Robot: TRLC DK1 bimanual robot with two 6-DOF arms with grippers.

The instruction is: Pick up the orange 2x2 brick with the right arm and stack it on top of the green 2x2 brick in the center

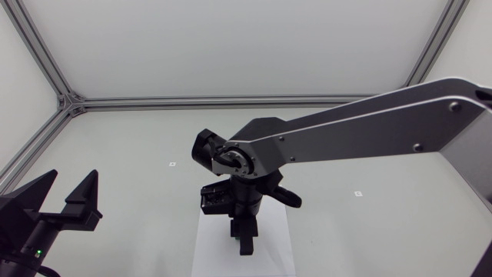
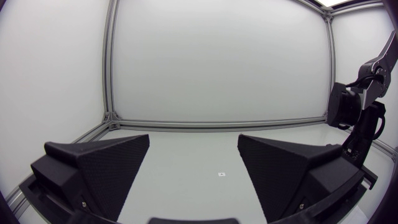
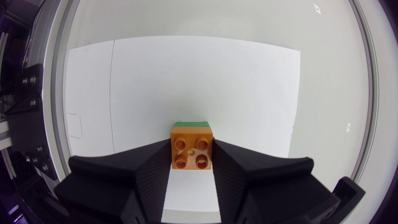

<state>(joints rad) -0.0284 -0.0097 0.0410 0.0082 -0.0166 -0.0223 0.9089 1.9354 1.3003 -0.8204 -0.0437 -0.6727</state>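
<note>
The right gripper [image 3: 191,150] pinches the orange 2x2 brick [image 3: 191,153], studs up, its sides square with the white sheet [image 3: 186,81], over the green 2x2 brick [image 3: 190,124] near the tabletop's [image 1: 138,138] middle. The left gripper [image 1: 68,191] rests spread at the front-left corner, well apart.

No text can be read; the small square marks [image 1: 172,164] on the table [image 1: 115,154] are illegible.

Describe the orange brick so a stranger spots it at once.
Find the white sheet mid-table, under the right gripper. Clamped in it is the orange 2x2 brick, four studs up. Its colour sets it apart from the green brick showing beyond it.
</note>
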